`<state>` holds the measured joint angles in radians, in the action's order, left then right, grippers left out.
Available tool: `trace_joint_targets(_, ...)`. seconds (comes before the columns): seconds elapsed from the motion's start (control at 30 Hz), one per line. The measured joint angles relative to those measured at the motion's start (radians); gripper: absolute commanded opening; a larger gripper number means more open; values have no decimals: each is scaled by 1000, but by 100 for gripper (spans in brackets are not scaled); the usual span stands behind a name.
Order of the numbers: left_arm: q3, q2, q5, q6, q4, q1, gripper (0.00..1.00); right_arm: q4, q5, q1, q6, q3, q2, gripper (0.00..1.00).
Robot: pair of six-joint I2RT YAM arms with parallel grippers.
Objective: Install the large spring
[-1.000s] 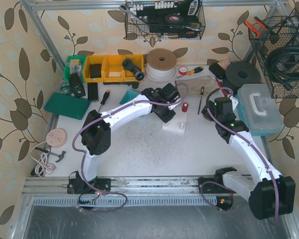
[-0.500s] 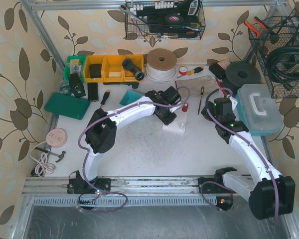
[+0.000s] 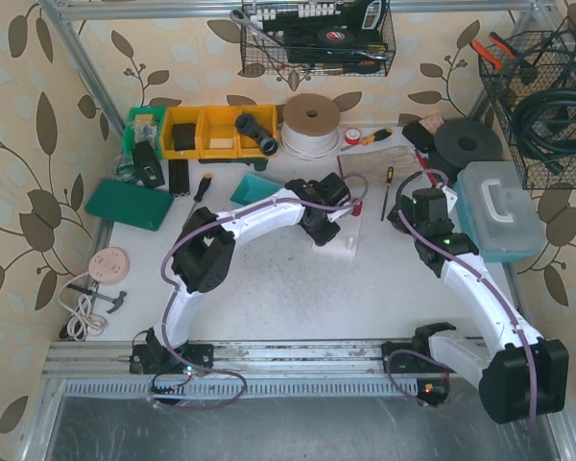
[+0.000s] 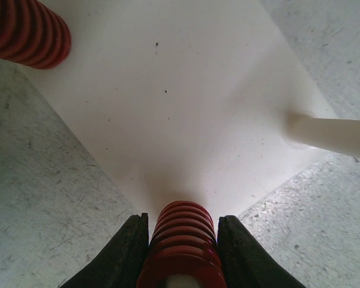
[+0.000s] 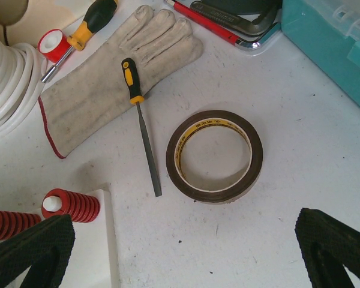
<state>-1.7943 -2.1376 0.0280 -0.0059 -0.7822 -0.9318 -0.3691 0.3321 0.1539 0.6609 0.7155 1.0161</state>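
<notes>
left wrist view alone shows the left jaws pinching the large spring over the white base; overhead, the left arm hides it. right jaws hang spread above the counter, near a tape roll.

In the left wrist view, the large spring is cut off at the near edge and a white peg at the right edge.

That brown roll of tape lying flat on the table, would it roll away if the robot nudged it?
Probably not: the tape roll lies flat, so a nudge would likely slide it across the table. Stood on edge, it would probably roll. Being a hollow ring, it looks light.
</notes>
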Motion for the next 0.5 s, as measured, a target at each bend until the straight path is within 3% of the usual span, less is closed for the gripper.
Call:
trace_joint_targets(0.17,16,-22,8,5,4,0,48,0,-2,0,0,0,0,99)
trace_joint_targets(0.23,16,-21,16,5,7,0,64,0,-4,0,0,0,0,99)
trace_joint_targets(0.3,16,-21,21,5,7,0,72,0,-5,0,0,0,-2,99)
trace_joint_targets(0.5,16,-17,23,10,8,0,81,2,-12,0,-7,0,-8,99)
